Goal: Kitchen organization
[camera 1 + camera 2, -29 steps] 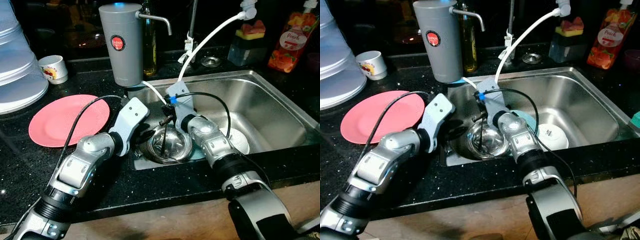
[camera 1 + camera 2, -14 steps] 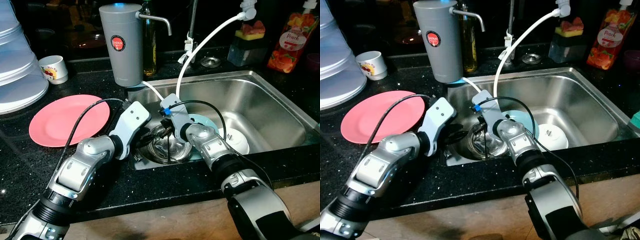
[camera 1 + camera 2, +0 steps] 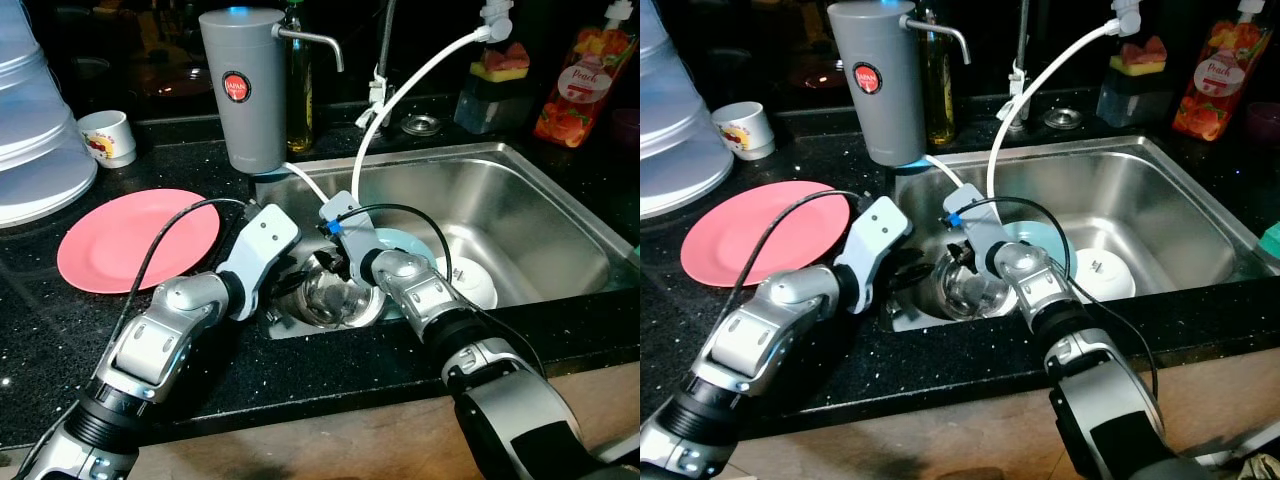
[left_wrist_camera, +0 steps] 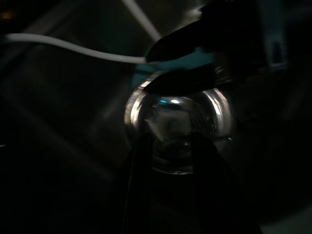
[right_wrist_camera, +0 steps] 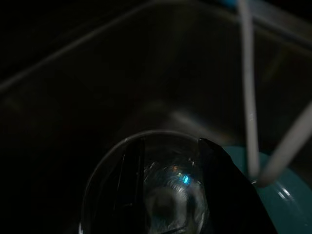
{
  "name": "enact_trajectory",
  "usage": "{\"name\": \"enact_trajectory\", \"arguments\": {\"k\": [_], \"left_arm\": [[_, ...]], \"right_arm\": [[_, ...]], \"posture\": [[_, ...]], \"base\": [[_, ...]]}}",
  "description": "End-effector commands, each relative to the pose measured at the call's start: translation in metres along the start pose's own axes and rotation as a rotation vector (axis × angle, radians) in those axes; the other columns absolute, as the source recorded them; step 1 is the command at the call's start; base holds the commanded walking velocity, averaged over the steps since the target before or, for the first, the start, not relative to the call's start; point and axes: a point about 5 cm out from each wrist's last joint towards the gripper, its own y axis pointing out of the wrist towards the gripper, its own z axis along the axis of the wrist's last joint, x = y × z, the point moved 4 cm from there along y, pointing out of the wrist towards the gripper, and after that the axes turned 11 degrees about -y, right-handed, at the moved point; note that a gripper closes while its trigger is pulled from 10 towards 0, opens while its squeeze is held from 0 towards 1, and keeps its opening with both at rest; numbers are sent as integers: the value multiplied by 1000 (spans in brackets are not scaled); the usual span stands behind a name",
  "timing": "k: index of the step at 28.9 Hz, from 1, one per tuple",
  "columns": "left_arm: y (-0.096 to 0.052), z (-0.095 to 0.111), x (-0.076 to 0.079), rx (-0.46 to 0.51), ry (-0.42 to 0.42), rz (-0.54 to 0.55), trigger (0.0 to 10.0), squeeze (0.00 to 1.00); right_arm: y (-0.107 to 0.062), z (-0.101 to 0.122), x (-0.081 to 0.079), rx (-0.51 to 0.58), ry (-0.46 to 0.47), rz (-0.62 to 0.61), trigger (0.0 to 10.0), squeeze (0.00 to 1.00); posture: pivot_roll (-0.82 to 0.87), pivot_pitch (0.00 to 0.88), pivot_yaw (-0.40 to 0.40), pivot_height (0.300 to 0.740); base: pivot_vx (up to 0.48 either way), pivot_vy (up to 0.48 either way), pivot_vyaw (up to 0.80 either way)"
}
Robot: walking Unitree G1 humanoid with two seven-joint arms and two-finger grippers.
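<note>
Stainless steel bowl, round, glossy, sits in the near left corner of the stainless steel sink, rim up

Right gripper is down over the bowl; wrist view shows its two black fingers spread apart, dipping past the bowl rim. Can't tell whether either one touches the metal

Left gripper comes in from the bowl's 9 o'clock over the sink edge; fingers parted, tips at or against the bowl's outer wall, contact unclear in the dark wrist view. Nothing clamped by either gripper as far as the frames show

Teal plate lies flat at the bowl's 3 o'clock, partly under the right arm. White ceramic bowl further along at 3 o'clock, on the sink floor

White flexible hose arcs from the tap area down into the sink behind the bowl

Black speckled stone counter surrounds the sink. Pink round plate flat at the bowl's 9 o'clock. Grey cylindrical dispenser with metal spout at 11 o'clock, small white printed cup at 10 o'clock. Orange soap pouch at 2 o'clock, next to a sponge holder
</note>
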Motion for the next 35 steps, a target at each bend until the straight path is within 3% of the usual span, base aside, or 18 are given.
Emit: {"name": "enact_trajectory", "arguments": {"k": [1,3,5,8,9,11,14,17,21,22,27,28,30,32,35], "left_arm": [[-6,6,-15,15,13,81,10000,0],[-23,27,-57,91,-4,323,10000,0],[-44,38,-86,117,-50,482,10000,0],[-52,38,-96,115,-84,543,10000,0],[-59,35,-104,93,-119,575,10000,1000],[-69,30,-113,66,-163,615,10000,1000],[-102,15,-144,15,-241,785,10000,1000],[-110,12,-152,10,-265,833,10000,1000],[-146,-3,-180,-34,-356,988,10000,1000],[-159,-9,-187,-31,-423,1029,10000,1000],[-173,-20,-191,-38,-517,1060,10000,973],[-175,-22,-191,-35,-542,1066,10000,557],[-176,-23,-191,-32,-557,1069,10000,557],[-176,-28,-191,-28,-605,1067,10000,0],[-173,-34,-190,-31,-661,1046,10000,0]], "right_arm": [[-3,23,14,109,9,-72,10000,0],[-20,54,46,307,147,-248,10000,0],[-32,62,57,368,190,-278,10000,0],[-36,63,59,380,195,-283,10000,0],[-37,64,57,380,190,-273,10000,0],[-39,66,55,381,183,-259,10000,0],[-40,68,49,382,186,-236,10000,0],[-40,68,47,384,187,-234,10000,0],[-42,72,43,398,194,-220,10000,0],[-43,72,41,398,201,-215,10000,0],[-42,73,38,393,204,-201,10000,0],[-42,74,37,392,204,-195,10000,0],[-42,74,36,392,204,-192,10000,0],[-42,74,34,390,199,-183,10000,0],[-42,75,33,387,195,-178,10000,0]], "posture": [[7,16,-35,740],[16,24,-53,740],[20,27,-56,740],[20,27,-56,740],[19,28,-48,740],[19,28,-48,740],[15,29,-30,740],[15,30,-28,740],[20,30,-28,740],[26,29,-30,740],[29,30,-32,740],[29,31,-32,740],[29,31,-32,740],[31,31,-33,740],[33,30,-34,740]], "base": [[0,0,0],[0,0,0],[0,0,0],[0,0,0],[0,0,0],[0,0,0],[0,0,0],[0,0,0],[0,0,0],[0,0,0],[0,0,0],[0,0,0],[0,0,0],[0,0,0],[0,0,0]]}}
